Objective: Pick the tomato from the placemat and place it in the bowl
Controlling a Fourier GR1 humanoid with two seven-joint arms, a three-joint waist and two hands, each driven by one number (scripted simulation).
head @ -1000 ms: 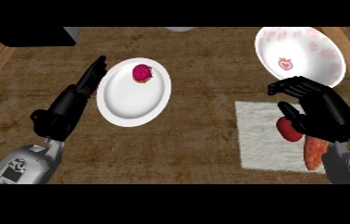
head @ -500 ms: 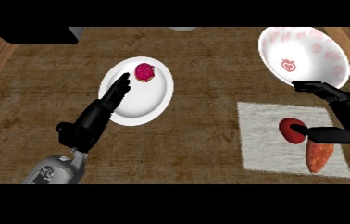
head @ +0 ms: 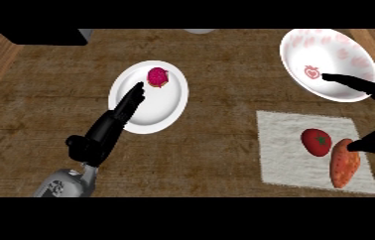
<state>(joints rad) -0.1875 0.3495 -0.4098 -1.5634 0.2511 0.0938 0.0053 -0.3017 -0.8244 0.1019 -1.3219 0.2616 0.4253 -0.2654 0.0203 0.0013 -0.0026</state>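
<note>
At the lower left of the frame the left hand lies over the rim of a white plate, fingers straight and together, holding nothing; a pink fruit sits on the plate's upper part. Across bare table, the patterned bowl waits at the upper right. Below it the tomato is on the placemat, beside an orange vegetable. The right hand shows only dark fingers spread apart at the right edge, gripping nothing. So the pick looks not yet made; the vegetable crowds the tomato's right side.
</note>
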